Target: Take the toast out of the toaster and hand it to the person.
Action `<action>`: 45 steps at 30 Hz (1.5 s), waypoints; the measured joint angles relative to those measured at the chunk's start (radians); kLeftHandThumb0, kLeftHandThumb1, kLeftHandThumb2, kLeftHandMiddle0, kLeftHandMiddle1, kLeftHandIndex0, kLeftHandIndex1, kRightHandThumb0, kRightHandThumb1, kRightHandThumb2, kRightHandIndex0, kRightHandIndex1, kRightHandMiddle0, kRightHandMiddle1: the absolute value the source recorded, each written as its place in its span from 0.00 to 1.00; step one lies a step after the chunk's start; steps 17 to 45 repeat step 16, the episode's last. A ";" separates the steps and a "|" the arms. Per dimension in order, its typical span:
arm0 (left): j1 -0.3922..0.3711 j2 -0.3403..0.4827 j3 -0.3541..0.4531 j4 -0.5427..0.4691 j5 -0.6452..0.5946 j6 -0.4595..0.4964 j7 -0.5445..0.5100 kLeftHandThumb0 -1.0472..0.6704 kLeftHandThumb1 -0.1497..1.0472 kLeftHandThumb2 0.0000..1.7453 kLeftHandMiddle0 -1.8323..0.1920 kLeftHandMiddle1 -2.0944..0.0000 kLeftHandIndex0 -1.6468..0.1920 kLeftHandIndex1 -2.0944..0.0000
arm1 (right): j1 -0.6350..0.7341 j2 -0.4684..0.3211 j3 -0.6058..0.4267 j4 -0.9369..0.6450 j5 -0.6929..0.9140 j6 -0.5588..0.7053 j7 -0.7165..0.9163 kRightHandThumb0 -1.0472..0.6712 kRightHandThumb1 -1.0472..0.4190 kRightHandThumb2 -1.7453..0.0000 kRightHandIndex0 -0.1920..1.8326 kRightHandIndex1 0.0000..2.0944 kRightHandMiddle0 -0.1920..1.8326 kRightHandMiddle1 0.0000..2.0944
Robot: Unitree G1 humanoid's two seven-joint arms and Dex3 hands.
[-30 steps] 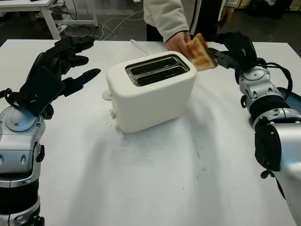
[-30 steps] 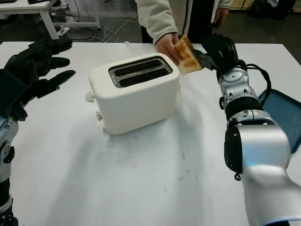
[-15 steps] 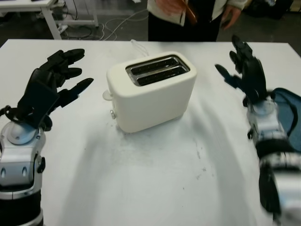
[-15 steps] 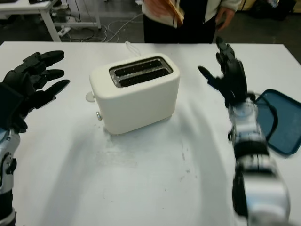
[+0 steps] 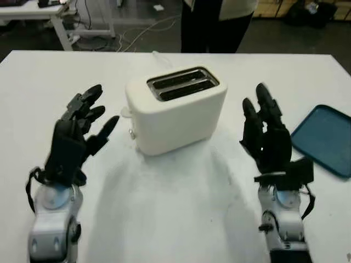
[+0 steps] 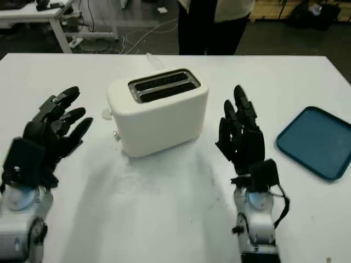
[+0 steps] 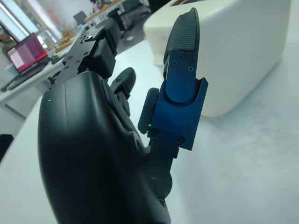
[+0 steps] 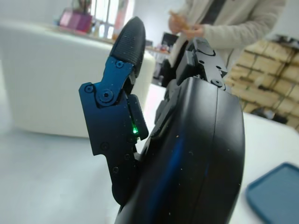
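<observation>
Withdrawn from the person, the open, empty right hand point(image 5: 267, 133) flanks the white two-slot plastic toaster point(image 5: 176, 109), opposite the open left hand point(image 5: 77, 137); the person point(image 8: 224, 21) beyond holds the toast.

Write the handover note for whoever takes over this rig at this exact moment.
Left robot hand: open, above the table, on the left of the toaster.
Right robot hand: open, on the toaster's right, between it and the blue tray.
Toaster: upright mid-table, both slots look empty.
Toast: the right wrist view shows the person beyond the table holding something in both hands that looks like it, too blurred to be sure.
Done: apparently the toast is out and handed over.
Left: nothing evident beyond confirming the handover.
</observation>
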 measured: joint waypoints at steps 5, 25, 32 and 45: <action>0.057 -0.020 -0.012 0.107 -0.012 -0.154 -0.013 0.23 0.89 0.22 0.87 0.67 0.75 0.92 | 0.028 0.023 0.026 0.001 -0.002 0.051 -0.001 0.28 0.09 0.51 0.09 0.00 0.09 0.00; 0.081 -0.044 -0.023 0.149 -0.016 -0.254 -0.021 0.23 0.89 0.22 0.89 0.63 0.74 0.93 | 0.033 0.043 0.042 0.013 -0.040 0.088 -0.008 0.27 0.09 0.54 0.09 0.00 0.09 0.00; 0.081 -0.044 -0.023 0.149 -0.016 -0.254 -0.021 0.23 0.89 0.22 0.89 0.63 0.74 0.93 | 0.033 0.043 0.042 0.013 -0.040 0.088 -0.008 0.27 0.09 0.54 0.09 0.00 0.09 0.00; 0.081 -0.044 -0.023 0.149 -0.016 -0.254 -0.021 0.23 0.89 0.22 0.89 0.63 0.74 0.93 | 0.033 0.043 0.042 0.013 -0.040 0.088 -0.008 0.27 0.09 0.54 0.09 0.00 0.09 0.00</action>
